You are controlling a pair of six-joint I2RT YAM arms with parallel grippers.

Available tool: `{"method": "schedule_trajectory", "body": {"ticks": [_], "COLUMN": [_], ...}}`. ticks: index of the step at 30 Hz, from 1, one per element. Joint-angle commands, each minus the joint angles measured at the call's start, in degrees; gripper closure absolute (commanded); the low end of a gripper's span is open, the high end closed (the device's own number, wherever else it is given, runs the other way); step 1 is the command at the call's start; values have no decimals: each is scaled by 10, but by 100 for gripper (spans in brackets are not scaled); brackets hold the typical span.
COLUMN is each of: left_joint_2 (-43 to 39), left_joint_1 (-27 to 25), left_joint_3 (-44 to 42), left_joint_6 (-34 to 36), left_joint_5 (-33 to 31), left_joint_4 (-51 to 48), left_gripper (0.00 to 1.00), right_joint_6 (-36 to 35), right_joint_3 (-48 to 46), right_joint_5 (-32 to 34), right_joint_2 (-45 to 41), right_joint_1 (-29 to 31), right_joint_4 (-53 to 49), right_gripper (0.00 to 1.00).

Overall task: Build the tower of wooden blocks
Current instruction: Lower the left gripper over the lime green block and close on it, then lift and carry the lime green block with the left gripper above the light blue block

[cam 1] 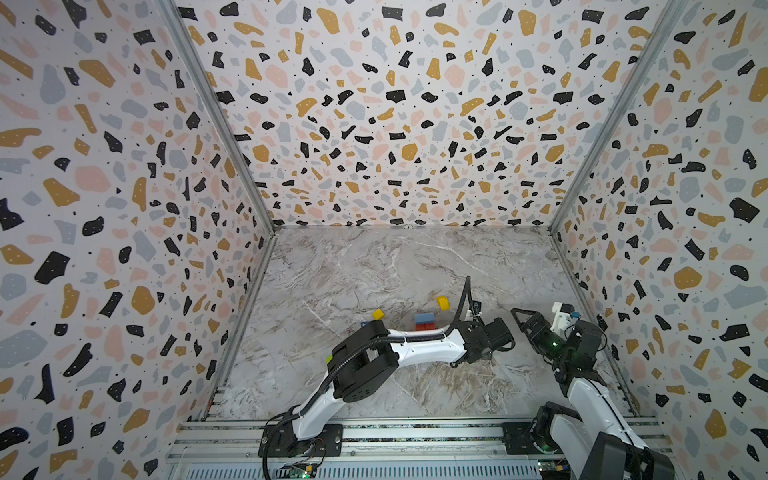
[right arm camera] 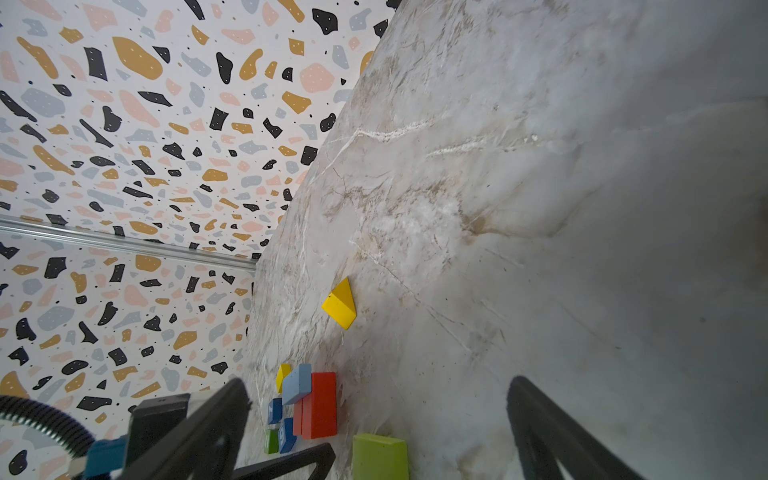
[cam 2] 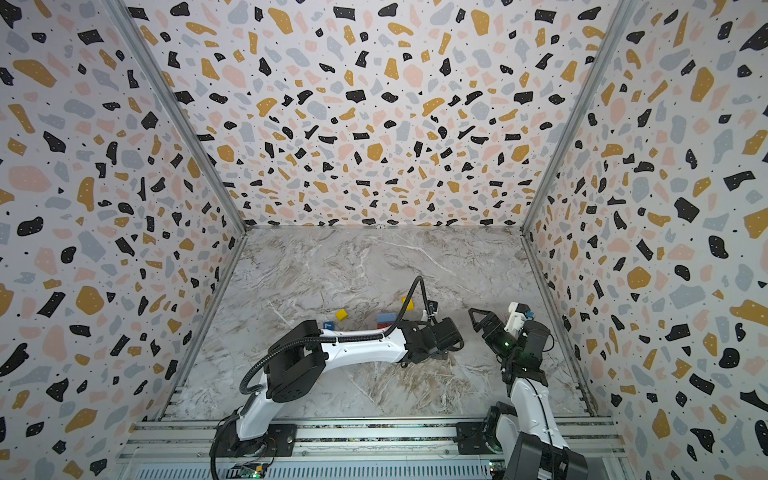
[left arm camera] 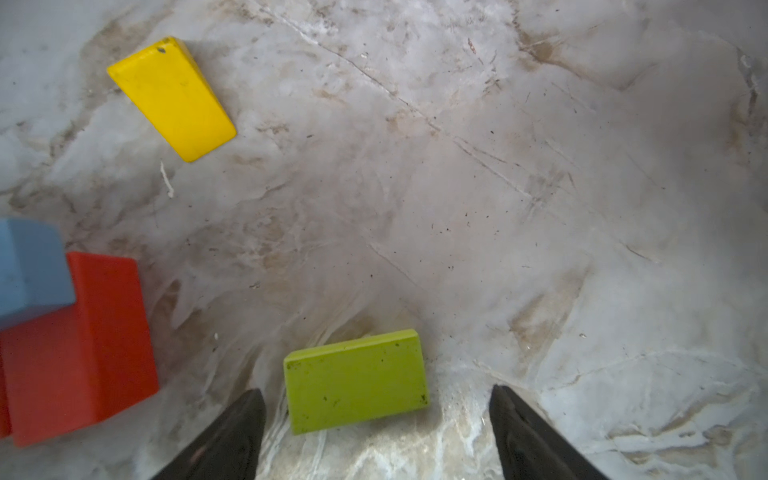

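Observation:
The wood block tower is a low stack of red bricks [left arm camera: 79,345] with a light blue slab [left arm camera: 29,266] on top, also seen as the light blue slab [cam 1: 424,318] in a top view. A lime slab [left arm camera: 355,380] lies flat on the marble beside it. My left gripper [left arm camera: 376,390] stands open around this slab, with gaps on both sides. In both top views the slab is hidden under the left gripper [cam 1: 478,353]. My right gripper [right arm camera: 374,390] hangs open and empty to the right, seen as the right gripper [cam 1: 521,320] in a top view.
A yellow block [left arm camera: 172,97] lies beyond the stack, also visible as the yellow block [cam 1: 442,302]. A yellow cube [cam 1: 377,313], blue numbered cubes [right arm camera: 274,409] and a green cube [right arm camera: 271,440] sit left of the stack. The terrazzo side walls [cam 1: 124,249] enclose the table.

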Motion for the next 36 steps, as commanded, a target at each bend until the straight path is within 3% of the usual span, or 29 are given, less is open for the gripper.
{"method": "schedule_trajectory", "body": {"ticks": [1, 36], "left_joint_2": [14, 43], "left_joint_1": [3, 15], "left_joint_3": [-9, -8], "left_joint_6": [-14, -15], "left_joint_5": [6, 15], "left_joint_4": [15, 26], "left_gripper": [14, 33], "right_joint_6": [1, -6], "right_joint_3": [-1, -1], "right_joint_5": [-11, -14], "right_joint_2": [-6, -3], "right_joint_1": [-2, -3], "right_joint_4": [8, 5], "right_gripper": [2, 2]}}
